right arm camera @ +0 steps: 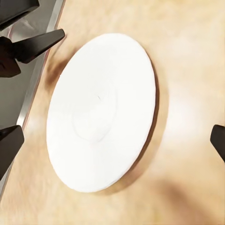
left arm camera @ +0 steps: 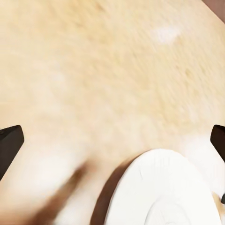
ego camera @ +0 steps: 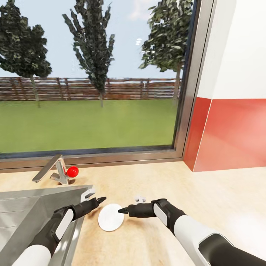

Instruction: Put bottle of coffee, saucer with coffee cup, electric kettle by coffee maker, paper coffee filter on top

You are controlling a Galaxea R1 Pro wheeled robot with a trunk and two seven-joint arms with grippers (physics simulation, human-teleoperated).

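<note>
Saucer [ego camera: 111, 217]: plain white, round, shallow centre well, lying flat on the counter [ego camera: 155, 184] just right of the sink [ego camera: 26, 214]. No long axis is shown. Left tool [ego camera: 100, 200] and right tool [ego camera: 122, 211] are spread apart, empty, poised at opposite saucer edges.

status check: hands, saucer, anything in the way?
Left hand open, empty, beside saucer. Right hand open, empty, over it. Saucer flat on countertop, next to sink. Nothing blocking.
</note>
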